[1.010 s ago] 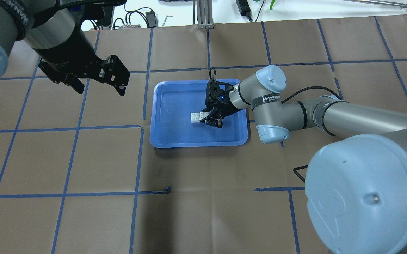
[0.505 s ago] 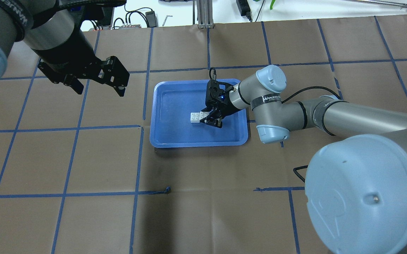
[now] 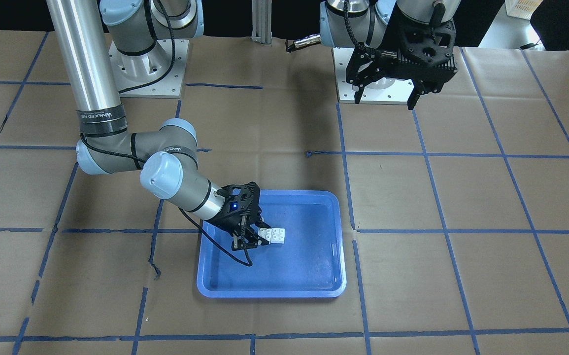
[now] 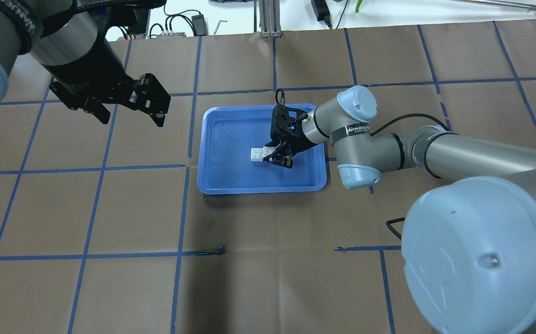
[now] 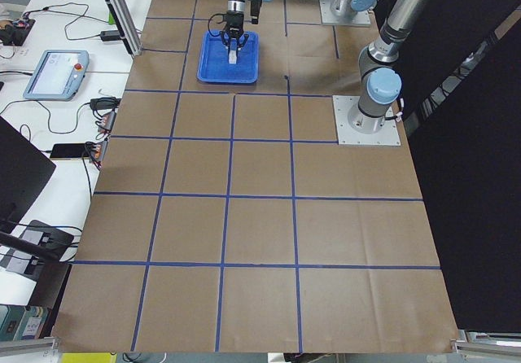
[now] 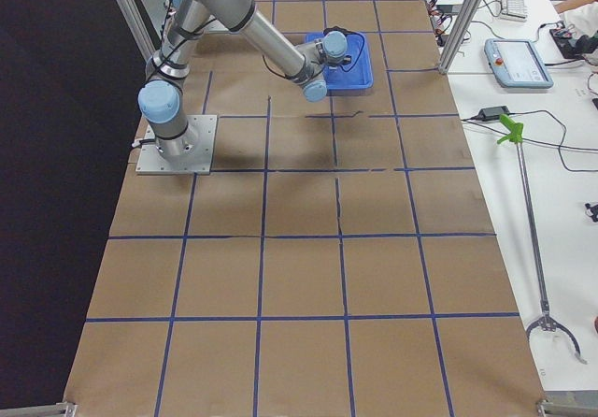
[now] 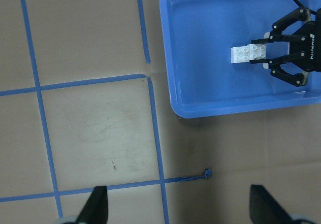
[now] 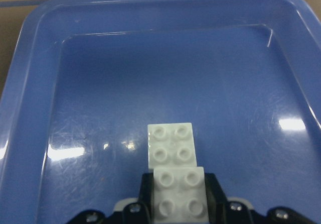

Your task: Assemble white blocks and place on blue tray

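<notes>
The white blocks (image 4: 258,154) are two small studded bricks joined in a stepped pair, on the floor of the blue tray (image 4: 212,185) near its middle. My right gripper (image 4: 274,157) reaches into the tray from the right and is shut on the nearer brick. In the right wrist view its black fingers flank that brick and the other brick (image 8: 173,143) sticks out ahead. The pair also shows in the front view (image 3: 275,234) and the left wrist view (image 7: 246,54). My left gripper (image 4: 133,118) is open and empty, high above the table left of the tray.
The table is brown paper with a grid of blue tape lines (image 4: 182,208). A small scrap of blue tape (image 4: 221,250) lies in front of the tray. The right arm's wrist (image 4: 356,139) hangs over the tray's right rim. Cables and a tablet lie beyond the table's far edge.
</notes>
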### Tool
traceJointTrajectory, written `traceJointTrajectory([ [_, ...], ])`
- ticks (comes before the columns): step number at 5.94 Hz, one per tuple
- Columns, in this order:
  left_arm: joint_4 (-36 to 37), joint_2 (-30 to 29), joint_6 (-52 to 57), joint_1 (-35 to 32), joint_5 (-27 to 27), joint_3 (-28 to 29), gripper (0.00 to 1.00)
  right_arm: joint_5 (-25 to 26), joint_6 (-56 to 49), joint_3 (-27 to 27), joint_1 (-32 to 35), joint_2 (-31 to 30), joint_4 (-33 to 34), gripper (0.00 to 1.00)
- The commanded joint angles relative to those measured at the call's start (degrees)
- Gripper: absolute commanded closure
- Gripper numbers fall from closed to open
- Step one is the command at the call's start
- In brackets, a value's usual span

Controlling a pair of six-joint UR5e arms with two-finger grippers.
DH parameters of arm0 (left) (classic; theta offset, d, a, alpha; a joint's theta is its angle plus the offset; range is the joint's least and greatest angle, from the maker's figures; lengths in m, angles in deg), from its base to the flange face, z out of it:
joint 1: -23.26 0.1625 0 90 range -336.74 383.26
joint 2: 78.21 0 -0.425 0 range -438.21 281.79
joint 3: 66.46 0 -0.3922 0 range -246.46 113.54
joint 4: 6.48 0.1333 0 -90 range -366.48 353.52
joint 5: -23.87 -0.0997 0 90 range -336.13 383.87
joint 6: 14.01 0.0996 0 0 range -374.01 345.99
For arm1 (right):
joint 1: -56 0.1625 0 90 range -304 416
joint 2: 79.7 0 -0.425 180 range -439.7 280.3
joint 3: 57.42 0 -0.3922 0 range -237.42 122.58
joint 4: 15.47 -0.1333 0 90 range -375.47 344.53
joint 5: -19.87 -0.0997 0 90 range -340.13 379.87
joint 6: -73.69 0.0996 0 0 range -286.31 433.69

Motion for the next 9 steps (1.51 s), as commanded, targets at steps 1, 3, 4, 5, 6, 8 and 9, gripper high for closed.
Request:
traceJointTrajectory([
  [1,-0.04,0.03,-0.02,0.00,-0.01,0.00,0.01,-0.11,0.00,0.00,0.00,0.02,0.00,0.49],
  [3,-0.04,0.11,-0.02,0.00,-0.01,0.00,0.01,-0.20,0.00,0.09,0.00,0.02,0.09,0.49],
  [4,-0.13,0.11,-0.02,0.00,-0.01,0.00,0.01,-0.20,-0.09,0.09,0.00,0.02,0.09,0.49],
  [5,-0.13,0.11,-0.02,0.09,-0.01,0.00,0.01,-0.20,-0.18,0.17,0.00,0.02,0.26,0.50],
  [6,-0.04,0.20,-0.02,0.09,-0.01,-0.08,0.01,-0.20,-0.09,0.18,0.00,0.02,0.53,0.49],
  [8,-0.04,0.11,-0.02,0.00,0.08,-0.08,0.01,-0.03,2.35,0.35,-0.09,-0.32,0.35,0.01],
  [9,-0.04,0.20,-0.02,0.00,0.08,-0.08,0.01,1.11,10.11,0.70,-0.52,-1.63,0.27,0.00],
])
